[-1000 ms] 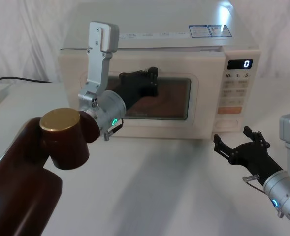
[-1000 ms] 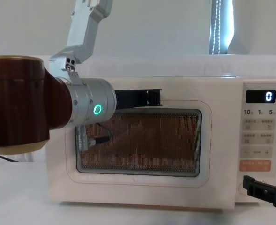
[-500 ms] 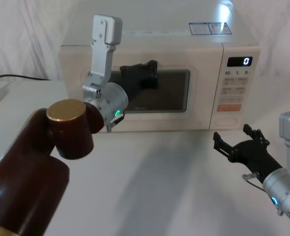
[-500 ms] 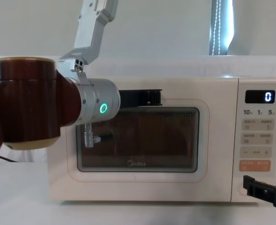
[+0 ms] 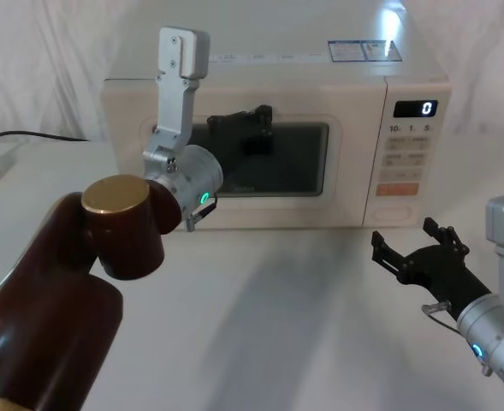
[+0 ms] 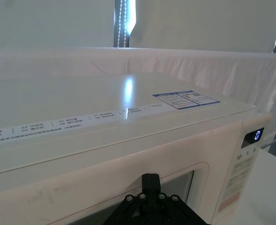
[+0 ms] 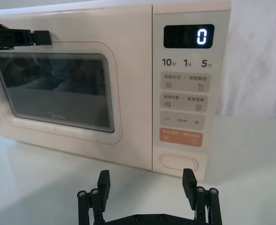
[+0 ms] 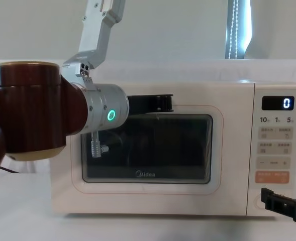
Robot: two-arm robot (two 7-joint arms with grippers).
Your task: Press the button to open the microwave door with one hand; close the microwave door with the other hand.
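Door: the microwave door (image 5: 264,163) sits flush with the cream body, so it looks shut to me, Midea logo under the dark window.
Left gripper: left gripper (image 5: 250,130) is up at the top edge of the window, right against the panel as far as I can judge. Can't tell if the fingers are apart or together, they come in end-on.
Right gripper: right gripper (image 7: 147,186) hangs low over the table in front of the control panel, near it but not touching, fingers spread wide with nothing between them.
Button: the button (image 7: 178,161) is the plain oval at the very bottom of the panel, just under the orange key (image 7: 181,138). In the right wrist view it sits roughly above the right-hand finger.
Handling: my guess, the door is a stiff, light hinged panel, so no grabbing, just a flat push near the free edge by the controls. The window probably shouldn't get poked. The button likely wants a short straight press from one fingertip.
Hard to see: the latch and hinge are hidden, and whether the left gripper really touches the door is anyone's call.
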